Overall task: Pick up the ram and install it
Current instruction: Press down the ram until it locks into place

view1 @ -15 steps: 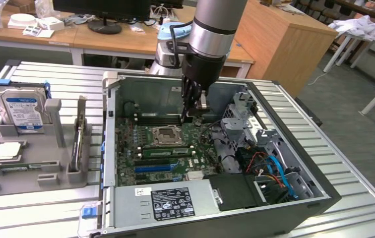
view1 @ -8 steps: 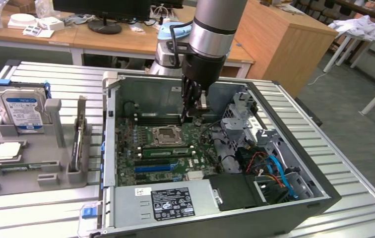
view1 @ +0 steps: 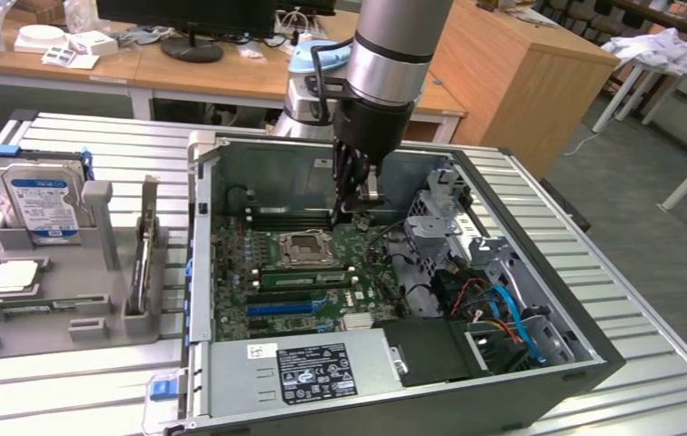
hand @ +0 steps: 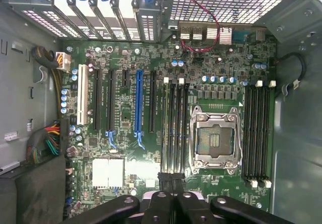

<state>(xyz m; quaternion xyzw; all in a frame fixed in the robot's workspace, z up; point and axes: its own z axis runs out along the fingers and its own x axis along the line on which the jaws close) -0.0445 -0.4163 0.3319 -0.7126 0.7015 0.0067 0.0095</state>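
Gripper [view1: 362,213] fingers [hand: 166,183] pressed together, holding nothing, over motherboard [hand: 126,178] in open case [view1: 538,272]; ram [view1: 303,277] sits slotted beside CPU socket [hand: 215,139]

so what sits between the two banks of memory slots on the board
The processor socket, in its metal frame, sits between the slot bank at the board's edge and the slot bank nearer the middle. The wrist view shows this.

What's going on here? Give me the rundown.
The robot arm's gripper is low inside the open computer case, over the motherboard by the memory slots. Its fingers are shut and seem to hold nothing. A green stick, the ram, appears seated in a slot beside the processor socket.
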